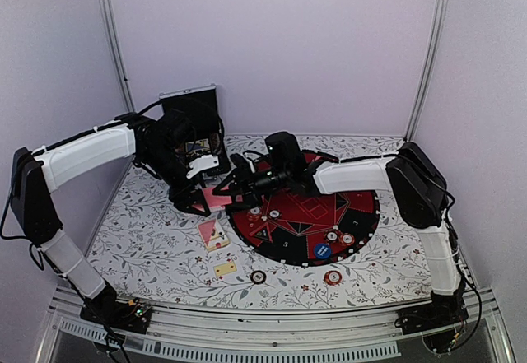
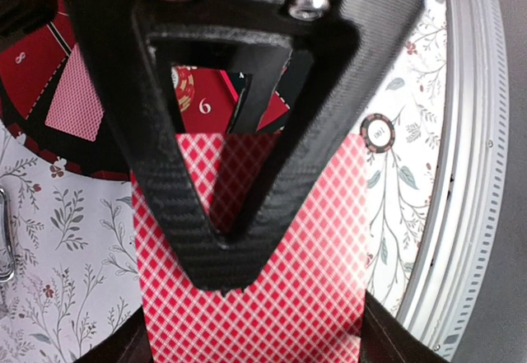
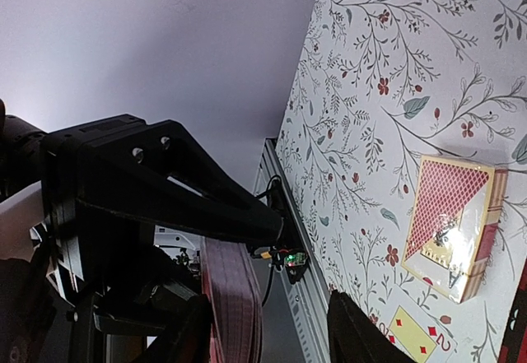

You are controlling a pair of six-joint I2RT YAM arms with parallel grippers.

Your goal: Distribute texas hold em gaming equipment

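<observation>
Partway: chips (image 1: 258, 276), card (image 1: 225, 269) by table's (image 1: 148, 248) near edge; L claw (image 1: 200, 201) pinches deck (image 2: 313, 239), R claw (image 3: 268, 334) spread round it; most prob. undealt.

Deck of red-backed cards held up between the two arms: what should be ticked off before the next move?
1. Left end effector shut on the deck: ok.
2. Right end effector has its jaws apart: ok.
3. The deck's edge lies between those jaws: ok.
4. Just one card singled out from the deck: cannot tell.
5. Bare patch on the round mat to lay a card on: ok.
6. Card box lies clear of both arms: ok.
</observation>
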